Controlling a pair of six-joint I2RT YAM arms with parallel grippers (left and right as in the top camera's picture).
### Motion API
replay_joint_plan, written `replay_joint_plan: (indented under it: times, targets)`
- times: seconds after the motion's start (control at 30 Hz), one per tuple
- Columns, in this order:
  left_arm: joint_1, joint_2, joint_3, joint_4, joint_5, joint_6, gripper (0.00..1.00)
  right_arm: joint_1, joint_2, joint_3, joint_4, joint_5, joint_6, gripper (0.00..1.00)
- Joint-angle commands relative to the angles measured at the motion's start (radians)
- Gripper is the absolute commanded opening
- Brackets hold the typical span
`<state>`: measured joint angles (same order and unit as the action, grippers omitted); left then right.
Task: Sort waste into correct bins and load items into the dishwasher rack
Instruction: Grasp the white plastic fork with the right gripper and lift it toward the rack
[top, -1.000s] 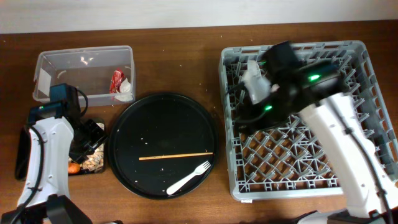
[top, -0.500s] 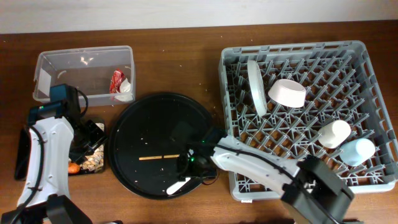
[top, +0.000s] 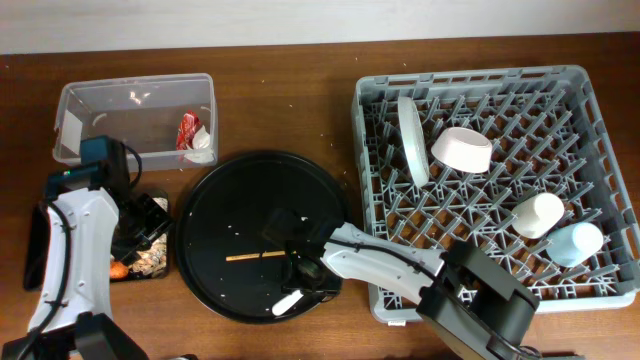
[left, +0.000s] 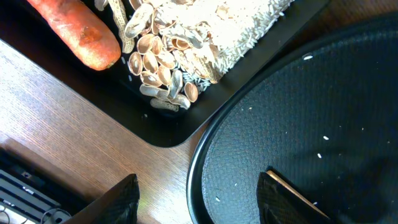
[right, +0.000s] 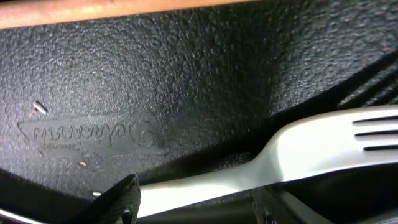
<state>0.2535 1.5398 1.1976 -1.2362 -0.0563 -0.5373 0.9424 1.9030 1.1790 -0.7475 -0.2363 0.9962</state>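
Note:
The white fork (right: 292, 158) lies on the round black tray (top: 230, 200); only its handle end (top: 288, 300) shows overhead. My right gripper (top: 306, 274) is low over it, open, with the handle lying between the fingers (right: 198, 208). The wooden chopstick (top: 252, 257) lies just left of it. My left gripper (left: 199, 202) is open and empty over the wood between the round tray and the shallow black tray (left: 161, 134), which holds the carrot (left: 74, 31) and food scraps (left: 186, 37). The red wrapper (top: 188, 128) and white tissue (top: 201, 153) lie in the clear tub (top: 110, 100).
The grey rack (top: 480, 280) at the right holds the white plate (top: 411, 140) on edge, the cream bowl (top: 461, 150) and two cups (top: 536, 214), (top: 577, 243). My right arm stretches from the rack's front left corner across the round tray's rim.
My right arm has swung from over the rack down to the round tray and settled its fingers around the fork. The left arm has not moved.

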Motion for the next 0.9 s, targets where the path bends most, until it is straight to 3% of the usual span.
replay_joint_plan:
  times: [0.0, 0.07, 0.13, 0.7, 0.87]
  targets:
    - [0.0, -0.01, -0.04, 0.009, -0.004, 0.016, 0.6, 0.005, 0.018, -0.005, 0.004, 0.161, 0.012, 0.57]
    - [0.0, -0.01, -0.042, 0.012, -0.004, 0.016, 0.6, 0.005, 0.018, -0.005, 0.005, 0.187, 0.011, 0.36]
    - [0.0, -0.01, -0.042, 0.012, -0.004, 0.016, 0.6, 0.005, 0.018, -0.005, 0.004, 0.189, 0.011, 0.31]
    - [0.0, -0.01, -0.042, 0.012, -0.004, 0.016, 0.6, 0.005, 0.005, 0.01, -0.009, 0.169, 0.007, 0.05]
    - [0.0, -0.01, -0.042, 0.012, -0.004, 0.016, 0.6, -0.023, -0.084, 0.071, -0.106, 0.206, -0.049, 0.04]
